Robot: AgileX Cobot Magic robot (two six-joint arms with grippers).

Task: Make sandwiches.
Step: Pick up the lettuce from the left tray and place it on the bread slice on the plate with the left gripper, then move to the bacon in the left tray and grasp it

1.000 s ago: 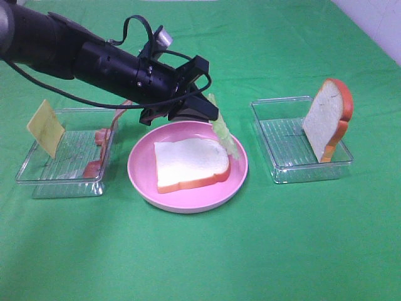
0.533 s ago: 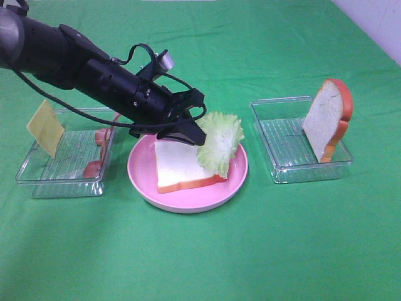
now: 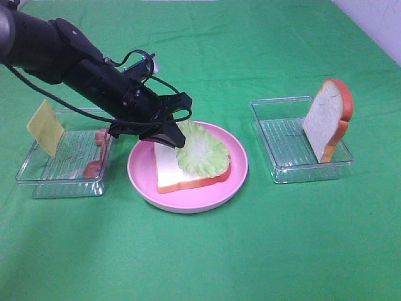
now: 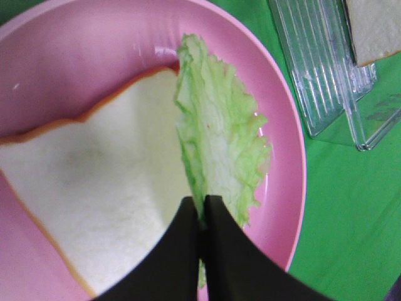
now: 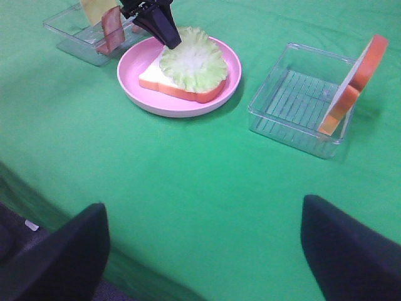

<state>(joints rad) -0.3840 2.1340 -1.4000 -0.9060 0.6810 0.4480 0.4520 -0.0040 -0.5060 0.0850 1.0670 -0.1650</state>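
The pale green frilled lettuce leaf [image 3: 202, 149] has dropped from hanging upright above the round pink plate [image 3: 188, 204] to lying nearly flat on the white, orange-crusted bread slice [image 3: 169, 170] in that plate. The left gripper [image 3: 177, 139] has come lower with it, its jaws pinched narrow on the leaf's edge (the wrist view shows this plainly). The right gripper [image 5: 207, 251] stands wide and empty, well off the plate. Letting go looks due next. The reddish bacon strips [image 3: 99, 153] and yellow cheese square [image 3: 45, 127] left of the plate, and the second bread slice [image 3: 326, 119] right of it, are still unstacked.
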